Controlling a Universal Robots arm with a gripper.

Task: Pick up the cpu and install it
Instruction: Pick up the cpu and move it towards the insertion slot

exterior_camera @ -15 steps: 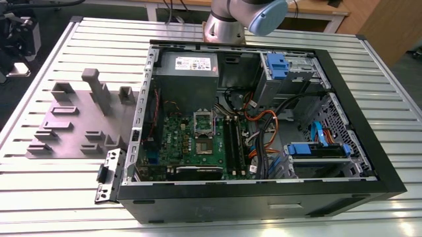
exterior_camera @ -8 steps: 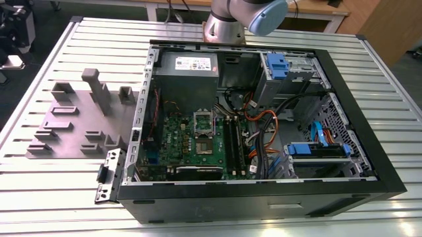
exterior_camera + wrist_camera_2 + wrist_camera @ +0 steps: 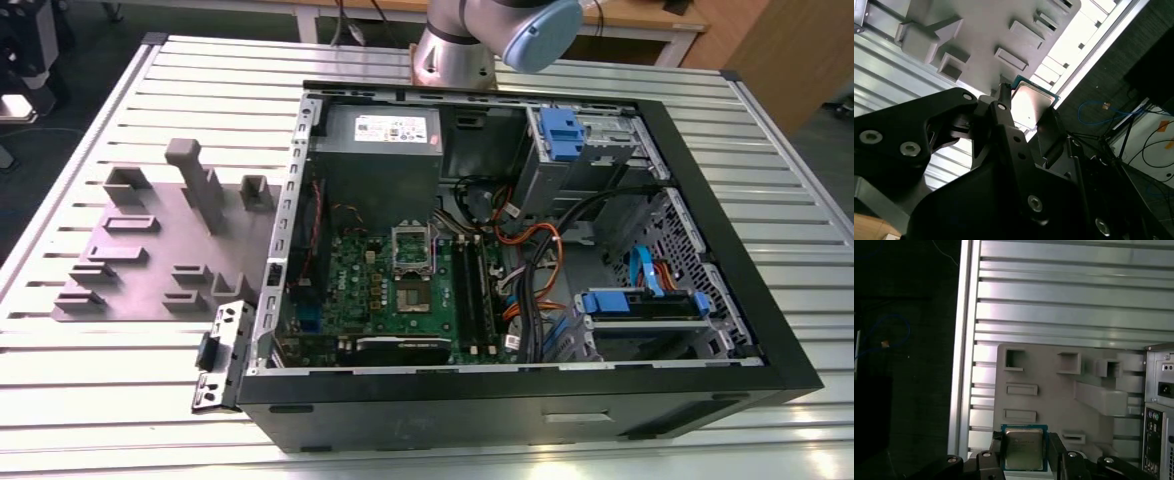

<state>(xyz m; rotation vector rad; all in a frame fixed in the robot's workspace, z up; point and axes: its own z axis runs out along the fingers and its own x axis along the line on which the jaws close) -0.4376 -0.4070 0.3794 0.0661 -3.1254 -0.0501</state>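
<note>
Cpu (image 3: 1024, 450) sits pinched by two opposite edges in the gripper (image 3: 1025, 454), jaws partly open around it. It hangs above the grey fixture plate (image 3: 1054, 390), clear of the plate's recesses. The open computer case (image 3: 787, 370) stands just beside that plate, with the motherboard (image 3: 360, 280) inside. To my eye the hold is thin. A jolt could tilt or drop the chip onto the plate, and a skewed chip could land badly in the socket (image 3: 414, 295) and bend contacts.
</note>
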